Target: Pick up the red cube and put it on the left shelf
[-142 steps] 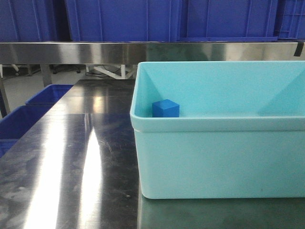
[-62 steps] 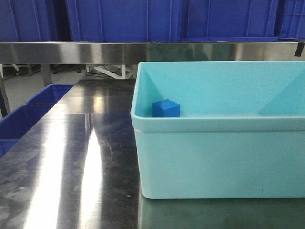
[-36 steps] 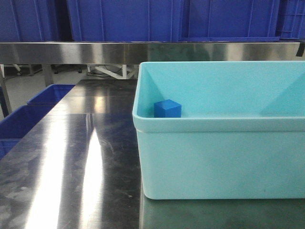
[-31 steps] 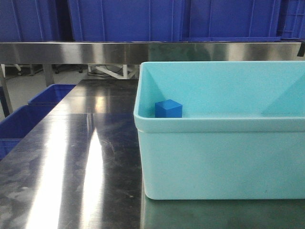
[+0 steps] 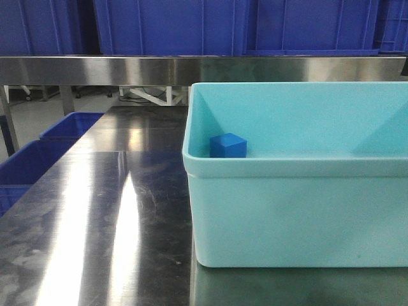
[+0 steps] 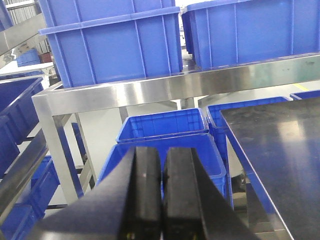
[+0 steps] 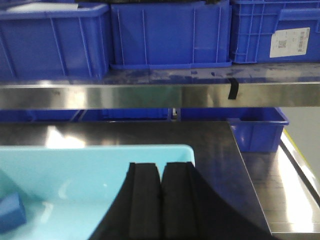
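No red cube shows in any view. A blue cube (image 5: 228,145) lies in the far-left corner of a light cyan bin (image 5: 299,217); it also shows in the right wrist view (image 7: 11,212). A stainless-steel rack with a flat front rail (image 6: 150,89) carries large blue crates (image 6: 112,42) in the left wrist view. My left gripper (image 6: 162,150) is shut and empty, held off the table's left side above blue floor crates. My right gripper (image 7: 161,166) is shut and empty above the bin's far-right corner (image 7: 185,150).
The bin stands on a steel worktable (image 5: 95,210). Behind it runs a steel rail (image 5: 191,69) with blue crates (image 5: 172,25) on top. More blue crates (image 6: 165,125) sit on the floor left of the table. A second rack's slanted rail (image 6: 17,172) is at far left.
The whole scene has drifted slightly to the right in the front view. The blue cube keeps its place in the bin.
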